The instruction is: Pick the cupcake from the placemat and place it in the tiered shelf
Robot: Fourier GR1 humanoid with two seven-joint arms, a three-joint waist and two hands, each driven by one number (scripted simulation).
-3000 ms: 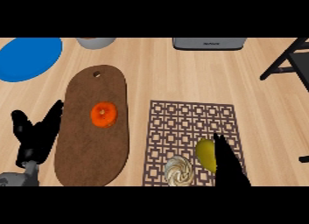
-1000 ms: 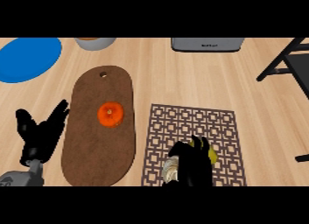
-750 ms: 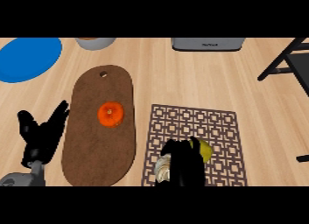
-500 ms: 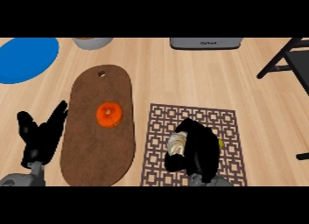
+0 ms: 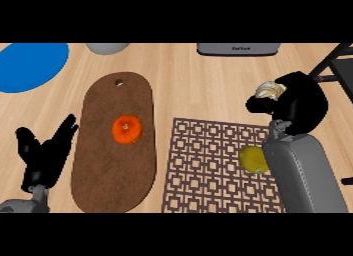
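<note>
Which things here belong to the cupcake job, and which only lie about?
Job: cupcake, right hand curled round it, placemat, dark shelf frame.

Lying about: orange fruit, brown board, yellow item, blue plate, resting left hand.

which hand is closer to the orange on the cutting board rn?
Left. The left hand rests open just left of the orange, beside the cutting board. The right hand is farther off to the right, past the placemat, curled on the cupcake.
</note>
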